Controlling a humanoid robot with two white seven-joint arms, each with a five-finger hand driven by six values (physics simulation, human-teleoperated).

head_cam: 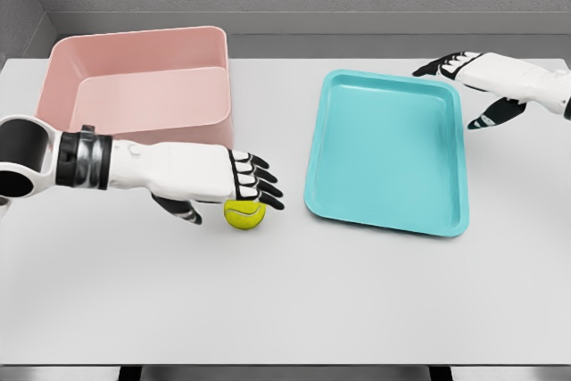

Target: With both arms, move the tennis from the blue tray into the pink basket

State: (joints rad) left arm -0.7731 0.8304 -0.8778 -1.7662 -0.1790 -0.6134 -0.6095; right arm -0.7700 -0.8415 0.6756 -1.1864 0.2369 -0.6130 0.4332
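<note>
The fingers (263, 183) of the left hand (214, 176) are seen stretched out flat and relaxed, with nothing grasped; their dark tips are held just above the tennis ball (244, 214), and whether they touch it cannot be told. The thumb is pointed downward beside the ball, on its left. The ball is found on the white counter (285, 301), outside both containers, between the pink basket (143, 86) and the blue tray (388, 151), nearer the basket's front corner. The left arm is brought in from the picture's left edge, low across the front wall of the basket. The fingers (446, 65) of the right hand (486, 82) are also seen loosely extended and released, with nothing held; that hand is placed at the tray's far right corner, its thumb pointed down beside the tray's right rim. The tray is laid slightly askew on the counter, well apart from the basket, and nothing is seen lying in it.
</note>
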